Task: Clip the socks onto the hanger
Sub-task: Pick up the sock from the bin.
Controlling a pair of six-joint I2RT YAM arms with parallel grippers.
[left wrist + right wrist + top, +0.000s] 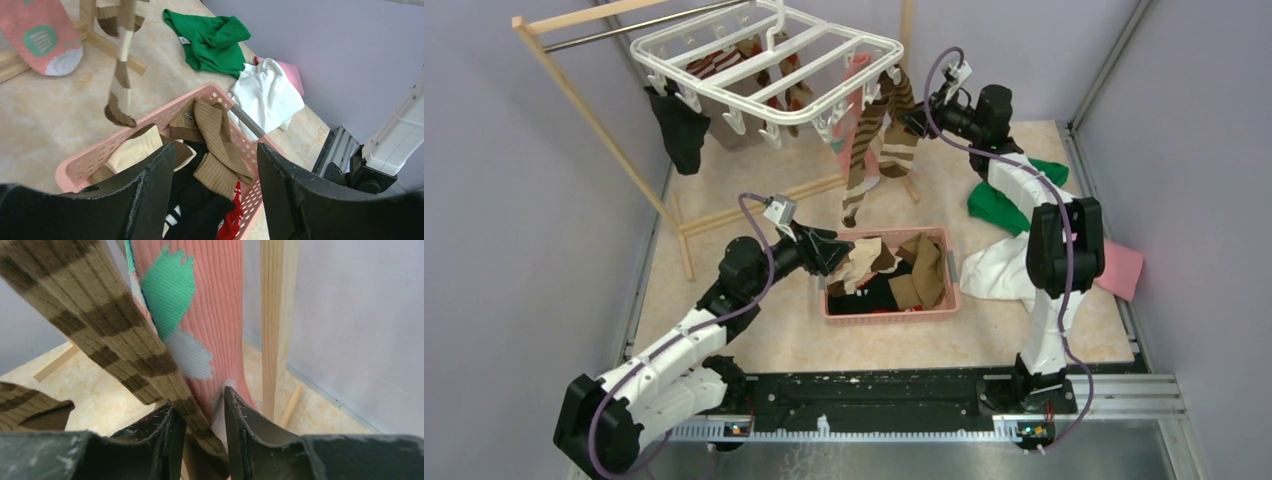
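Clip step looks nearly done. The hanger [724, 93] hangs up behind the basket [889, 312], with the striped sock [892, 130] dangling off it. Right gripper [205, 400] is there, jaws narrow around that sock; pinching or loose, cannot tell. Left gripper [214, 148] is over the basket's left rim, jaws wide, empty. Next probably: dip in and pinch one sock only, e.g. the brown sock [212, 130] on top.

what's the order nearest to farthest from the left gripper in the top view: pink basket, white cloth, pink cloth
1. pink basket, at the left gripper's tips
2. white cloth, just right of the basket
3. pink cloth, far right edge
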